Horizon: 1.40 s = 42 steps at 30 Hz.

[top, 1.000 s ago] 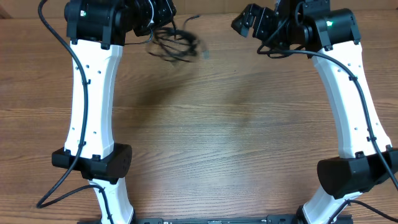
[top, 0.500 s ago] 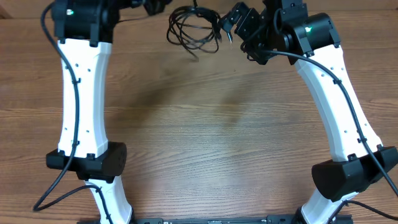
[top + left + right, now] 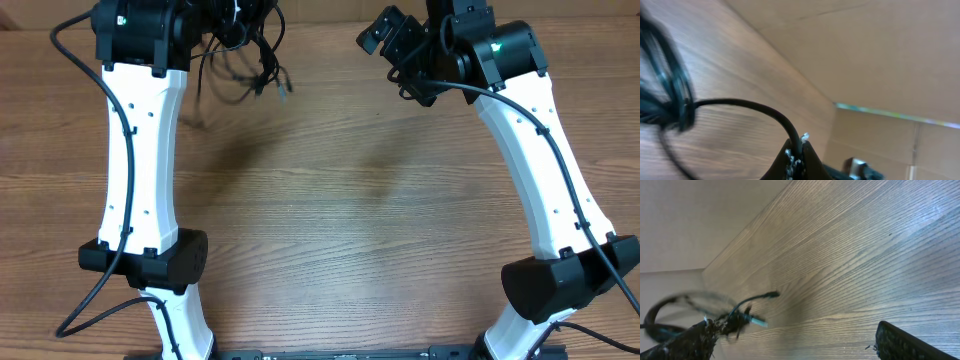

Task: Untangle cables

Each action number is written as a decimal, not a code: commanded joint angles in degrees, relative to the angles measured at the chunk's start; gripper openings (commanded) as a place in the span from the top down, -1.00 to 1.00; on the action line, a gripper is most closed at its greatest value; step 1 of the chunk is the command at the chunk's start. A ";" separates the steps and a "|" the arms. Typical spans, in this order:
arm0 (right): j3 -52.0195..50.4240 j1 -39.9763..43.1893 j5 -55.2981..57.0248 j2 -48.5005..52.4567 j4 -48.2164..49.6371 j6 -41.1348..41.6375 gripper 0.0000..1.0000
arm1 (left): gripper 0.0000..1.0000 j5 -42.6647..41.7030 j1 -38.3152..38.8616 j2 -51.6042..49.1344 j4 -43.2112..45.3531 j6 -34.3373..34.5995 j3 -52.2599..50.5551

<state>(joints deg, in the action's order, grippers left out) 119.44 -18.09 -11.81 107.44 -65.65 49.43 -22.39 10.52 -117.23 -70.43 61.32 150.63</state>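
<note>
The left pincer (image 3: 796, 150) is pinching one strand of the cables (image 3: 250, 55), whose bundle is dangling below it over the worktop's (image 3: 330, 200) far left side. The right pincer (image 3: 795, 330) is hanging spread and empty, well apart to the bundle's right, so the left arm is nearer.

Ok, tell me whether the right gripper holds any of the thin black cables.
No, the right gripper is open and empty; the thin black cables hang from the left gripper.

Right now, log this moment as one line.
left gripper: shut on cables | right gripper: open, empty | cables: one tangled bundle
</note>
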 commanded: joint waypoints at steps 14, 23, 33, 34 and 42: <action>-0.24 -1.88 0.90 -0.79 6.69 -42.77 -1.00 | 0.92 -22.67 5.44 0.68 3.10 -24.44 1.09; -0.24 -1.86 0.66 -0.79 6.60 -42.66 -0.93 | 0.92 -28.13 3.52 0.68 4.37 -25.18 1.09; -0.24 -2.23 -6.47 -0.79 5.66 -41.24 -0.86 | 0.92 -24.37 2.93 0.66 4.07 -29.20 1.09; -0.24 -2.23 -6.47 -0.79 5.70 -39.80 -0.86 | 0.92 -22.14 2.93 0.68 3.74 -30.53 1.09; -0.24 -2.21 -7.50 -0.79 6.84 -38.82 -0.86 | 0.92 -8.61 2.89 0.66 -1.86 -35.71 1.09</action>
<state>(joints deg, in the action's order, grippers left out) 119.44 -19.92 -17.65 107.44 -59.18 9.98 -36.60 13.82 -117.27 -72.29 29.89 150.69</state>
